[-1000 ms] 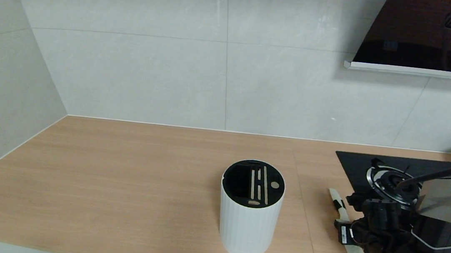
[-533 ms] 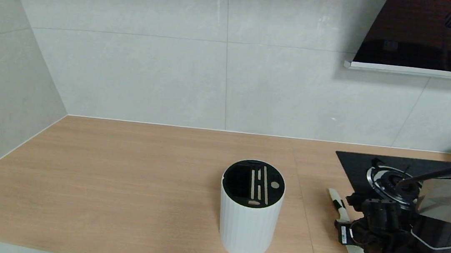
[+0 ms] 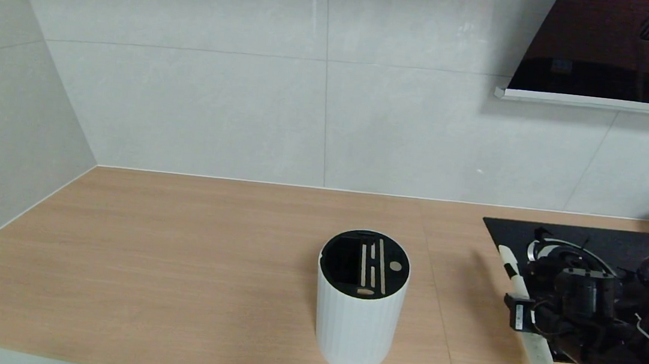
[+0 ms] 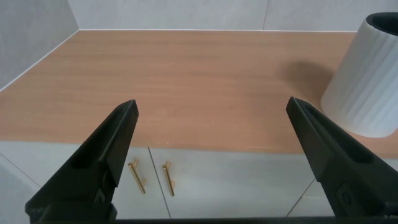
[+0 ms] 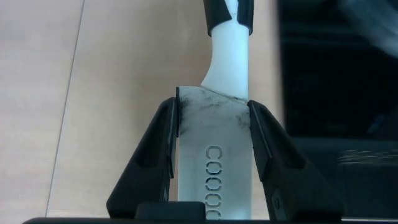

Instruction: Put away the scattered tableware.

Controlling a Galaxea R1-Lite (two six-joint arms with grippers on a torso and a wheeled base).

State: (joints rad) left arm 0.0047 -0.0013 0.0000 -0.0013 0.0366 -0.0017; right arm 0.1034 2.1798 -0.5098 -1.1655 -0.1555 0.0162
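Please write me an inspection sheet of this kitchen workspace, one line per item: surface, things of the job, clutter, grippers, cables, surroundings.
Surface: wooden countertop, bare apart from the holder.
Job's things: white knife, held by its blade, tilted, apparently lifted off the countertop; white slotted holder upright mid-counter, nothing sticking out of it.
Clutter: nothing seen.
Grippers: right gripper with its fingers shut on the knife blade, right of the holder; left gripper open, empty, at the counter's front edge.
Cables: some along the right arm, by its gripper.
Surroundings: tiled wall; black cooktop on the right; range hood above it; cabinet handles below the counter.
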